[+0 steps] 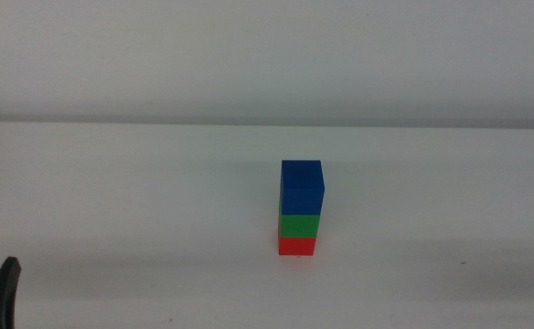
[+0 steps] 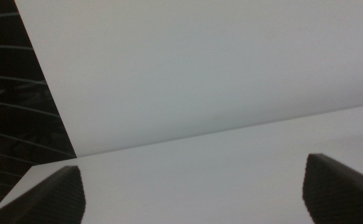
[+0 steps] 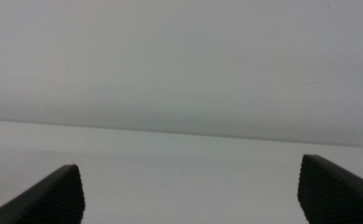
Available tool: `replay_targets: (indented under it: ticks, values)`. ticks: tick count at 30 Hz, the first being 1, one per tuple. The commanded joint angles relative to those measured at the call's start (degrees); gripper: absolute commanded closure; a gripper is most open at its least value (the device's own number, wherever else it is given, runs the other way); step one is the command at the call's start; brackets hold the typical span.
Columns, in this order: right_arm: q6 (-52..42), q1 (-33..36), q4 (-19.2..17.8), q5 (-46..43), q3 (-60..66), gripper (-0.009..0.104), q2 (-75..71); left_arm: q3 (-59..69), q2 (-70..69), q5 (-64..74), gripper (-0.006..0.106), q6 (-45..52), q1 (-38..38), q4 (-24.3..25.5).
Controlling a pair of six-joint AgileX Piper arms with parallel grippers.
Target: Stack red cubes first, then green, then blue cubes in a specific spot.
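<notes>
Middle view alone shows blue cube [image 1: 302, 186] on green [image 1: 299, 225] on red [image 1: 296, 246]; both end effectors spread, empty

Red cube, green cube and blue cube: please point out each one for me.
red cube [image 1: 296, 245], middle view, front face, bottom of the stack.
green cube [image 1: 299, 225], middle view, front face, middle of the stack.
blue cube [image 1: 302, 190], middle view, front face, top of the stack.

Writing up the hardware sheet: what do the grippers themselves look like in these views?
Each wrist view shows two dark, nearly black jaws with a fine ribbed or knurled texture and blunt, angular ends: the left gripper and the right gripper. No cables, labels or markings show. In the middle view only a dark, curved sliver of the left gripper appears at the bottom-left edge; the arms themselves are out of view.
</notes>
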Motion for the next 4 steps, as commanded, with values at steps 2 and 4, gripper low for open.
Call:
replay_targets:
  ticks: [2, 4]
  values:
    - [-0.17, -0.21, -0.37, -0.75, 2.45, 0.003, -2.28, 2.36, -2.41, -0.99, 0.007, -0.20, 0.28, 0.42]
    - [-0.17, -0.21, -0.37, -0.75, 2.45, 0.003, -2.28, 2.36, -2.41, -0.99, 0.007, -0.20, 0.28, 0.42]
